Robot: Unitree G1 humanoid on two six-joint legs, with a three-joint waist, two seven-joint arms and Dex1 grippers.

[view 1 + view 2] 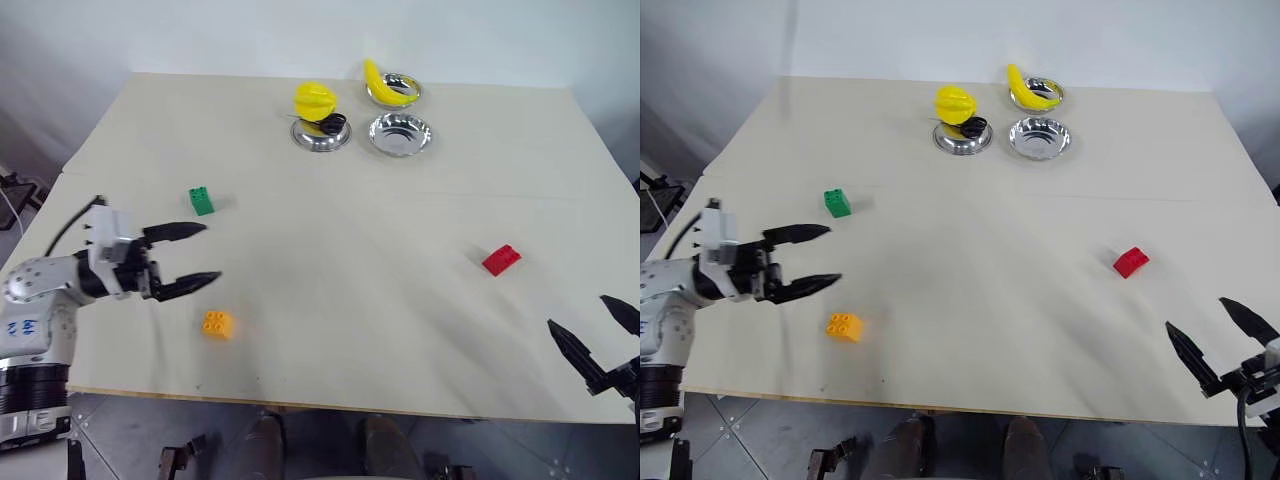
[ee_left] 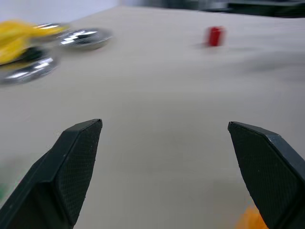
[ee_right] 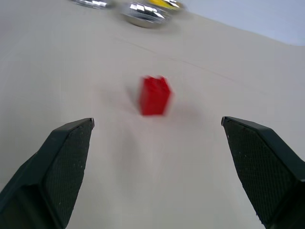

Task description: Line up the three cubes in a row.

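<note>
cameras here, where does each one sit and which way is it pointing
Head pair: on the head, looking forward and down over the table; shows left gripper, right gripper, both open.
Left wrist: looks along its fingers across the table to the red brick.
Right wrist: looks along its fingers at the same red brick.
Shared: both wrist views catch the red brick and the steel bowls.

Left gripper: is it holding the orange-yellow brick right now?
No. The left gripper hangs with its jaws wide apart and nothing in them, while the orange-yellow brick lies on the table beside it.
</note>
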